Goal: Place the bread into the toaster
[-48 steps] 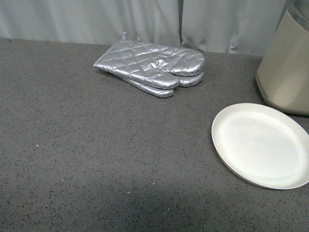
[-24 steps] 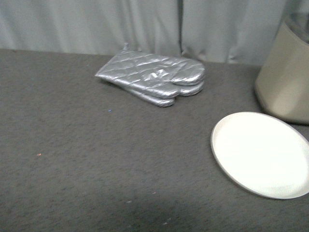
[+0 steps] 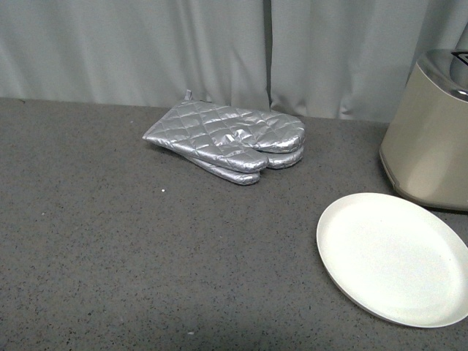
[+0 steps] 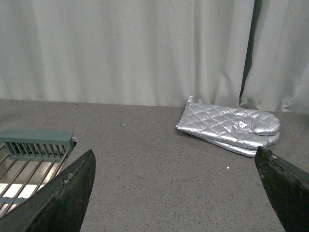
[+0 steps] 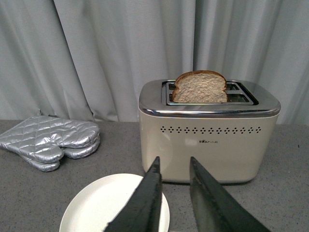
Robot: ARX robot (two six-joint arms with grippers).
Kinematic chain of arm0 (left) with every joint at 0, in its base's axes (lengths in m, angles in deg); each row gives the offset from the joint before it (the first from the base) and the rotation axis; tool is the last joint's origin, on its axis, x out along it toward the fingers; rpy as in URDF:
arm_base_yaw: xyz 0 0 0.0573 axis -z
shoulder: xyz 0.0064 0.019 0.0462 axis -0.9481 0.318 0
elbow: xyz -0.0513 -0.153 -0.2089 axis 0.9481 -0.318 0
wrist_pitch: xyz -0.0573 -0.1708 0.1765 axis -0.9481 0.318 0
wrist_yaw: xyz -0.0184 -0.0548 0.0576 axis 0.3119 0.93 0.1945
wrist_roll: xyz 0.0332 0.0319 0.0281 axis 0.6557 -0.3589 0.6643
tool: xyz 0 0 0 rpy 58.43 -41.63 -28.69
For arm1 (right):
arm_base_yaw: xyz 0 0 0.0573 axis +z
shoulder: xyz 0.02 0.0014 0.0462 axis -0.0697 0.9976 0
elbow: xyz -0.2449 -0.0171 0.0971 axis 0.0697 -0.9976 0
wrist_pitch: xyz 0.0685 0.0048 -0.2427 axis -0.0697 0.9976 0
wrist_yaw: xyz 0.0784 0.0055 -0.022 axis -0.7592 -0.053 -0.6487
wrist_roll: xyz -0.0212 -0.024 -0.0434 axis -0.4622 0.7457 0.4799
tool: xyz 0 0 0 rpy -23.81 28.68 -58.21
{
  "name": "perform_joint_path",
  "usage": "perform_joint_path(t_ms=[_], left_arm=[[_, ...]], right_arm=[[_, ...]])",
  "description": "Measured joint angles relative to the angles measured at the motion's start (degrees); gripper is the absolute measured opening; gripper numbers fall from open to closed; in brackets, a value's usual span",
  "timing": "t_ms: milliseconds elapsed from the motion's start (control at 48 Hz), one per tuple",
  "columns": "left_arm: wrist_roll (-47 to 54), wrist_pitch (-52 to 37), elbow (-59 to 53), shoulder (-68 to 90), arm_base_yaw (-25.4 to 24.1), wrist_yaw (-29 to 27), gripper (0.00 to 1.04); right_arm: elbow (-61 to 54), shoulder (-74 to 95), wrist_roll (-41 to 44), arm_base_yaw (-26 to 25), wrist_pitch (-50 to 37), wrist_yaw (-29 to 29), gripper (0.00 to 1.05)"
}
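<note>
1. Right wrist view: right pincer (image 5: 172, 193), jaws narrowly parted, holding nothing, stands back from the toaster (image 5: 208, 135). The bread (image 5: 200, 87) sits upright in a top slot, upper half showing (apparently seated, not yet lowered). White plate (image 5: 104, 205) bare before it; oven mitts (image 5: 48, 140) aside.
2. Left wrist view: left pincer (image 4: 176, 193), jaws spread wide, empty, above the desk (image 4: 145, 159); rack (image 4: 34, 150) at edge.
3. Front view: no pincer visible; bread not visible here.
</note>
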State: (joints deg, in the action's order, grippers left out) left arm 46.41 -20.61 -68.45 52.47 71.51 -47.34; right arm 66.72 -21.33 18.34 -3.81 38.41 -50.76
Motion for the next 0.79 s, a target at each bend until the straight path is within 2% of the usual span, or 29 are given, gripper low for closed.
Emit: perform_joint_path(t_ms=[125,271,333,458,792], left_arm=[[0.00,0.00,0.00,0.00,0.00,-0.02,0.98],[0.00,0.00,0.00,0.00,0.00,-0.11,0.98],[0.00,0.00,0.00,0.00,0.00,-0.09,0.98],[0.00,0.00,0.00,0.00,0.00,-0.04,0.98],[0.00,0.00,0.00,0.00,0.00,-0.04,0.98]], right_arm=[[-0.02,0.00,0.00,-0.02,0.00,-0.02,0.42],[-0.02,0.00,0.00,-0.04,0.00,-0.22,0.62],[-0.02,0.00,0.00,-0.04,0.00,-0.20,0.76],[-0.02,0.00,-0.02,-0.04,0.00,-0.04,0.95],[-0.02,0.00,-0.02,-0.04,0.00,-0.04,0.95]])
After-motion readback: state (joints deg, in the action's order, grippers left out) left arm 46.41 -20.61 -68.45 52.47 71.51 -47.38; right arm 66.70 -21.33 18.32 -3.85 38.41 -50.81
